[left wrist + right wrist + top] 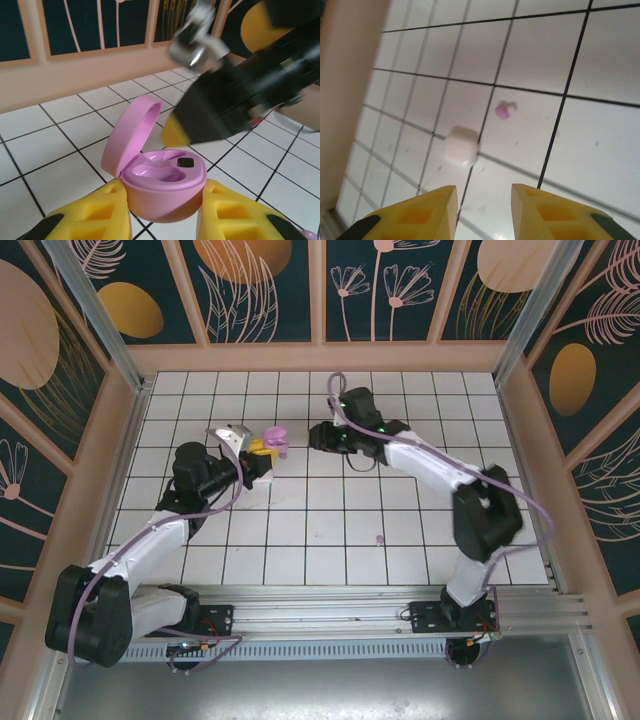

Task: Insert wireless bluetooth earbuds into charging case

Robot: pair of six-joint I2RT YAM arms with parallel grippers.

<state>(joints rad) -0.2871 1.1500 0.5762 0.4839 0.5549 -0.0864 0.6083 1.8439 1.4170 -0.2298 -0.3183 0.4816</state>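
Found the left arm [150, 540] stretched from its base at the near left edge of the bench [330, 560], forearm angled far and right, wrist close to the middle of the tiled top; saw the left jaws closed partway on the pink charging case [162, 187], a yellow finger [95, 217] pressed to each side of its lower shell; noted the case held upright, its lid [132, 132] swung open and standing up on the left; made out a pale moulded hollow and a small dark square inside the shell; could not tell whether a bud sat in it.

Found the right arm [440, 472] rising from the near right base, bent sharply at the elbow on the right, then running left and far, so that its wrist ended just right of the case; caught, in the left wrist view, its black body and one yellow fingertip [175, 134] tilted down close behind the open shell; could not tell whether touching; saw the right jaws parted by a modest gap with nothing between them, fingers [420, 212] aimed at bare tiles.

Spotted one pink earbud [502, 111] lying loose on the bench, well apart from the case, toward the near right; noticed a small white lump [461, 146] well away from it, too blurred to name.
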